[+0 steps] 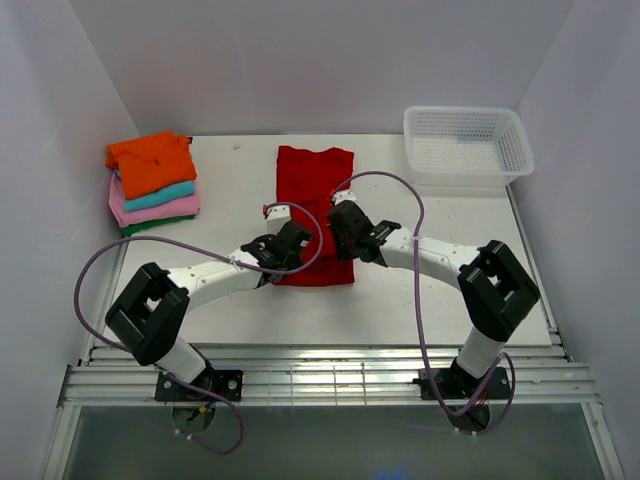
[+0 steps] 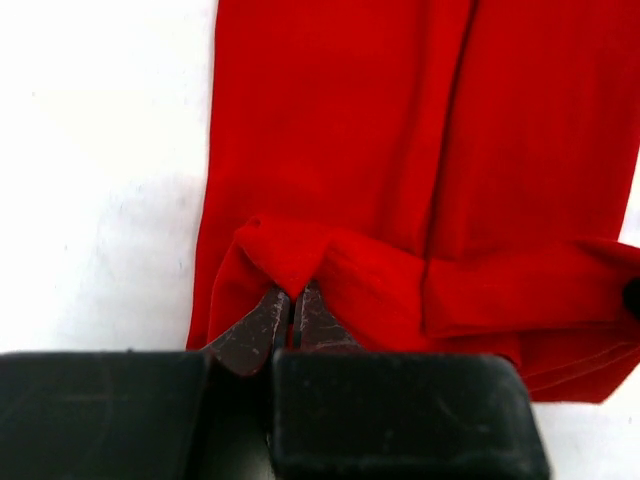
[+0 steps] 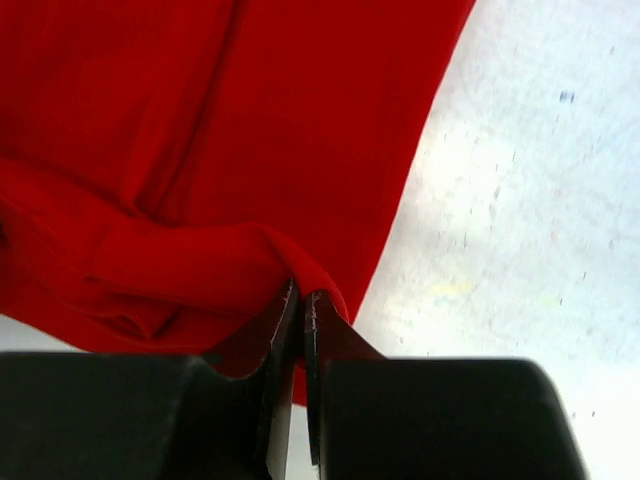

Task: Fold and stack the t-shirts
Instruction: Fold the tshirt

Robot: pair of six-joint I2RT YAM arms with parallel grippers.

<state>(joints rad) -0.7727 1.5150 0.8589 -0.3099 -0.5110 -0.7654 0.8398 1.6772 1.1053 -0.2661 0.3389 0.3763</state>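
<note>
1. Red t-shirt point(image 1: 313, 190): it lies in the middle of the worktop point(image 1: 240, 300), narrowed to a long strip with its sides turned in, its length running away from the arms.
2. The left hand point(image 2: 290, 303) has its fingers pressed together on a pinch of cloth at the near left corner of the strip. The hem is drawn up into a small peak there.
3. The right hand point(image 3: 303, 297) pinches the near right corner the same way, with a ridge of red cloth gathered just above its fingertips.
4. A pile of folded t-shirts point(image 1: 152, 180) sits at the far left of the worktop, orange on top, then teal, pink and dark green. It is well apart from the red t-shirt. A white mesh basket point(image 1: 467, 140) stands at the far right.
5. The step in hand looks like the crosswise fold: the lengthwise folds are done and both near corners are held.
6. The next move calls for both hands to lift together and carry the hem away from the arms at an even pace. They should lay it over the far end with the edges matched, then let go.
7. If one hand leads, the strip will likely skew or the turned-in sides will slip open.
8. Once folded, the shirt has yet to go onto the pile.
</note>
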